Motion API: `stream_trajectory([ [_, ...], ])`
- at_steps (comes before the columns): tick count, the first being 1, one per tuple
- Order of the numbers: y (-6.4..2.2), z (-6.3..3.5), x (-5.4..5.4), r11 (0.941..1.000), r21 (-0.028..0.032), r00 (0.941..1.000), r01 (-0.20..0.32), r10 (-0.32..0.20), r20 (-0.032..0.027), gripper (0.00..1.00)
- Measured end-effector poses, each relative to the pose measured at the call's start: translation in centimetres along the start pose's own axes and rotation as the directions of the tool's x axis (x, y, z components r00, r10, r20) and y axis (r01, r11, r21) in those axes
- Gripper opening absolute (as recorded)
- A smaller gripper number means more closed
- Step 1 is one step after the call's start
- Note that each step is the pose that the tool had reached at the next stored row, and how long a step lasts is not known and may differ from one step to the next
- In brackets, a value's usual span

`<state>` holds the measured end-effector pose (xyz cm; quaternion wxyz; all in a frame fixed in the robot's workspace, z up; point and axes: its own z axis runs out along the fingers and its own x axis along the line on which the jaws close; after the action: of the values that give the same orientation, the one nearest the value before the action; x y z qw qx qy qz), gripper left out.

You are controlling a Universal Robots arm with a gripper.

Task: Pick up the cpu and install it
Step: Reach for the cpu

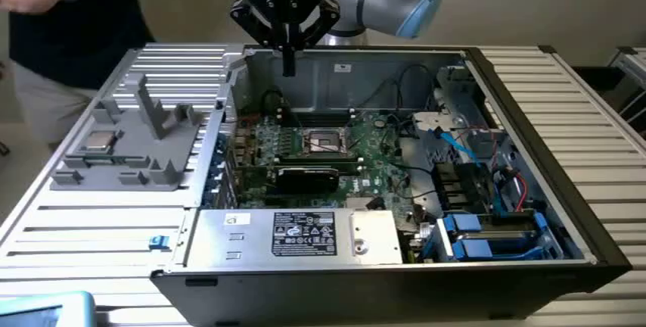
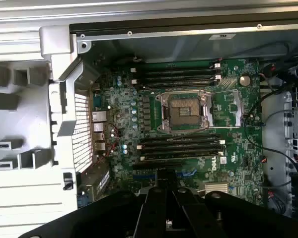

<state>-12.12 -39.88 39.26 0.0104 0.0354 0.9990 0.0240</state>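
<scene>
surface (image 1: pixel 91 228) of pale slats, carrying an open computer case (image 1: pixel 368 85) laid on its side, with a grey moulded holder (image 1: pixel 162 157) just beside it on the exterior view's left. inside the case, green motherboard (image 1: pixel 383 153), with a labelled silver box (image 1: pixel 302 234) along the edge nearest the exterior camera. above the case's far wall, black hand (image 1: pixel 289 68), fingers pressed together with nothing between them, well apart from the holder. near the board's middle, square metal socket frame (image 1: pixel 325 141), dark-centred, no chip seated in it. on the holder's left part in the exterior view, the cpu (image 1: pixel 98 141), lying flat, silver top up, untouched. judged light, stiff and thin. smooth metal top likely slippery under a loose grip. underside contacts probably fragile, so best taken by two opposite edges, kept level, never pressed on the face or pinched at a corner.
</scene>
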Motion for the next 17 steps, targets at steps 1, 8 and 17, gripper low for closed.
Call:
stream_trajectory([
  [1, 0.0, 0.0, 0.0, 1.0, 0.0, 1.0, 0.0, 0.0, 0.0, 0.11],
  [8, 0.0, 0.0, 0.0, 1.0, 0.0, 1.0, 0.0, 0.0, 0.0, 0.11],
  [17, -0.07, -0.02, 0.9, 1.0, 0.0, 1.0, 0.0, 0.0, 0.0, 0.11],
])
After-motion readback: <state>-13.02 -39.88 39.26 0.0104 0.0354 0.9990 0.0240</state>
